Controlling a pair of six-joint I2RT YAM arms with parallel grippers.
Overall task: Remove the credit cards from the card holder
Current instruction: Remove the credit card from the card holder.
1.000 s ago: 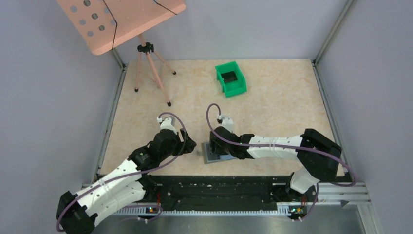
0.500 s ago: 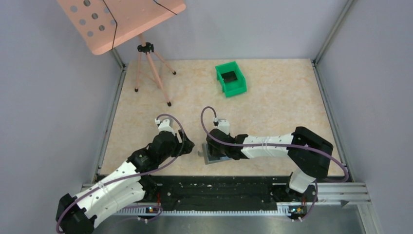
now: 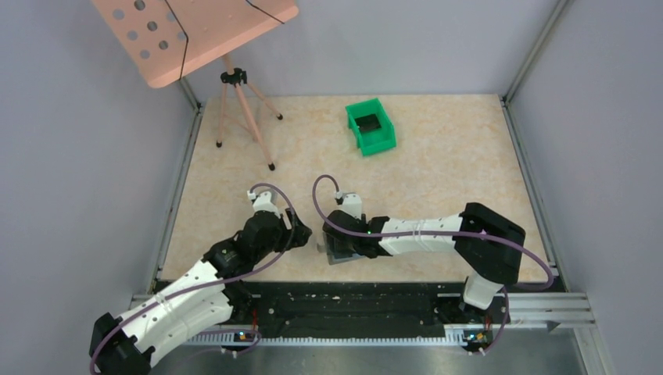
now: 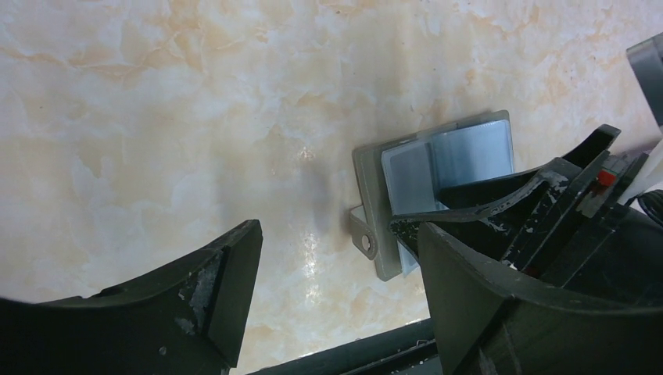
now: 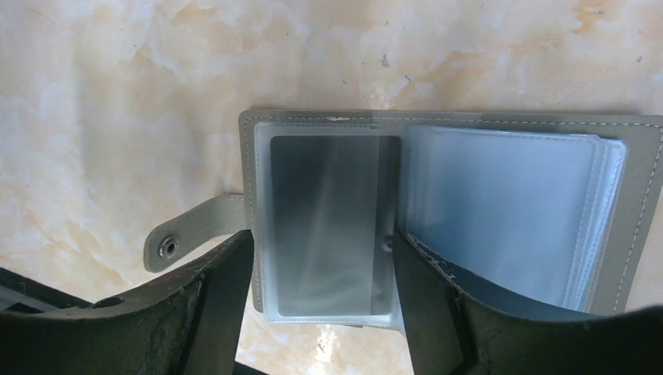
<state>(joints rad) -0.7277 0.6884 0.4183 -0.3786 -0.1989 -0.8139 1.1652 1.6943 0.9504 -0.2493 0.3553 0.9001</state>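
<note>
Your small flat grey folding card holder lies opened flat on the marbled beige bench, close to the near edge and a little left of its middle. That puts it within reach of both arms. The right end effector hangs directly above it with its jaws apart. In the right wrist view they straddle the left-hand clear sleeve, one finger by the outer edge and the other by the fold, gripping nothing. That looks like lining up on the dark rectangular card inside that sleeve. The left end effector sits just beside the holder's left edge, also spread wide and empty, low over bare bench. From there it could pin the wallet while the other arm pulls, though that is only a guess. Look at the holder itself: a grey stitched cover, and a short strap with a metal snap sticking out to the side. A stack of pale blue translucent sleeves fans over the right half. Only the one dark card shows plainly, and you cannot tell whether the other sleeves hold any.
</note>
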